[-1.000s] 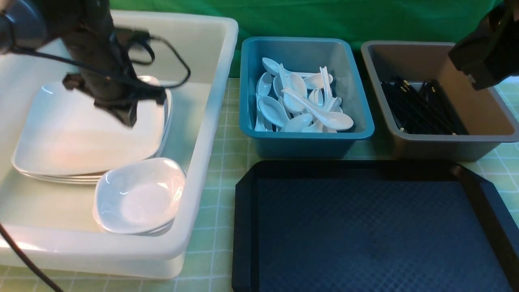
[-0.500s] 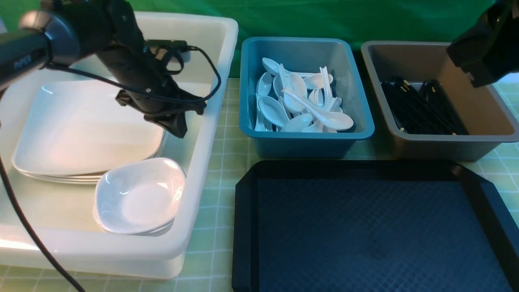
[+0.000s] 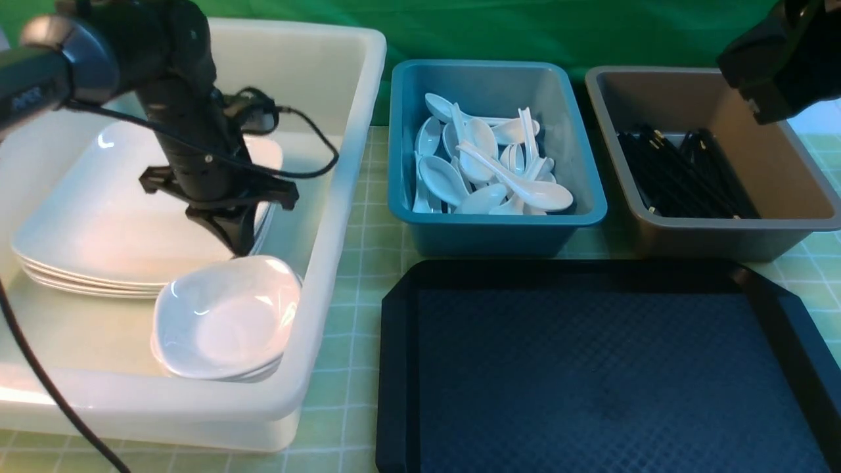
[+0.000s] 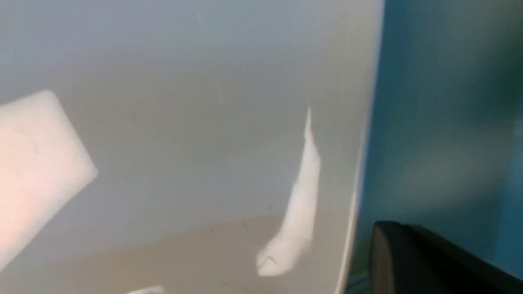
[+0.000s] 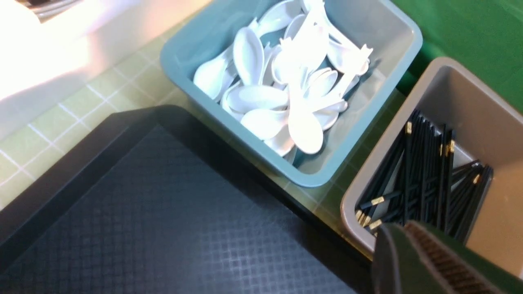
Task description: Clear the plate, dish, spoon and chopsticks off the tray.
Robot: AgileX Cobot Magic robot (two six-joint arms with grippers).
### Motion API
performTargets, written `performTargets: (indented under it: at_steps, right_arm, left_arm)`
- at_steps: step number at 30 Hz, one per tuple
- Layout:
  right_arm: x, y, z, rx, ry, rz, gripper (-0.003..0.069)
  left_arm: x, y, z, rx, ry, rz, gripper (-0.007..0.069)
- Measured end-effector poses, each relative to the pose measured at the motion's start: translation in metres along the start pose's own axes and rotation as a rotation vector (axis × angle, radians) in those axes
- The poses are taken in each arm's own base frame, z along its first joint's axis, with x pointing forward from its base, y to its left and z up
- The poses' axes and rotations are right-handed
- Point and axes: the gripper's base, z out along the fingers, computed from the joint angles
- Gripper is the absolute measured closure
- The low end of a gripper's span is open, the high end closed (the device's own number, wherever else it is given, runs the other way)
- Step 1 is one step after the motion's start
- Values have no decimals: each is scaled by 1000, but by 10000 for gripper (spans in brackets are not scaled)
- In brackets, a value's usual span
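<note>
The black tray (image 3: 394,368) lies at the front right with a bare floor; it also shows in the right wrist view (image 5: 61,183). A stack of large white plates (image 3: 98,217) sits in the white tub (image 3: 328,217), with small white dishes (image 3: 223,315) stacked in front. My left gripper (image 3: 235,242) points down at the plates' right edge, just above the dishes, holding nothing. One dark finger (image 4: 408,257) shows in the blurred left wrist view. White spoons (image 3: 493,171) fill the blue tub (image 3: 499,220). Black chopsticks (image 3: 677,174) lie in the grey-brown tub (image 3: 723,226). My right gripper (image 3: 765,98) hangs high above that tub, holding nothing.
The three tubs stand in a row behind and left of the tray on a green checked cloth (image 3: 355,263). A green backdrop (image 3: 460,33) closes the far side. The left arm's cable (image 3: 309,151) loops over the white tub.
My left gripper swung right toward the tub wall, then back down to the plates' right edge. The top plate now sits slightly turned. The right arm rose slightly.
</note>
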Motion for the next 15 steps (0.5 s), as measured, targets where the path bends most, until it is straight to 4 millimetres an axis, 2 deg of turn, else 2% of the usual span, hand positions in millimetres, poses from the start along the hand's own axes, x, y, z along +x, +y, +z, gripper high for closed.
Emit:
performTargets:
  at_steps: [2, 7, 8, 9, 12, 15]
  right_arm:
    - [0, 0, 1, 0, 0, 0, 648]
    - [0, 0, 1, 0, -2, -1, 648]
    - [0, 0, 1, 4, -6, -3, 648]
    - [0, 0, 1, 4, -7, -3, 648]
    - [-3, -2, -1, 23, -36, -9, 648]
    - [-7, -5, -14, 53, -121, -9, 648]
  left_arm:
    - [1, -3, -24, 8, -74, 5, 638]
    - [5, -5, -58, 8, -175, -6, 638]
    - [7, -7, -70, 30, -212, -5, 638]
    - [7, -7, -72, 29, -216, -2, 638]
    - [15, -19, -107, 131, -327, 21, 638]
    - [35, -29, -158, 193, -466, 67, 638]
